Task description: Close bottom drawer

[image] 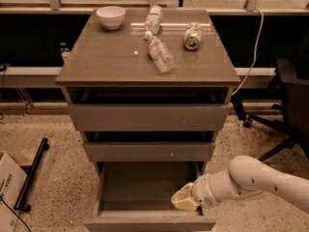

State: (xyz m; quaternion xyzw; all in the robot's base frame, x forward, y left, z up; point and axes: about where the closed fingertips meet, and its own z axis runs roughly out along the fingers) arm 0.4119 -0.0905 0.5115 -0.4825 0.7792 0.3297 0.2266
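Note:
The bottom drawer (149,223) of the grey-brown cabinet (104,62) stands pulled far out, its bare box (142,185) showing and its flat front at the lower edge of the view. My gripper (181,200), a pale yellowish tip on a white arm (251,180) coming from the right, hangs over the drawer's right front corner, just inside the front panel. The middle drawer (149,151) and the top drawer (147,117) stick out a little.
On the cabinet top lie a white bowl (110,17), two clear plastic bottles (153,18) (160,55) and a can (192,35). An office chair (289,105) stands at the right. A cardboard box (7,185) and a black bar (31,173) lie on the floor at the left.

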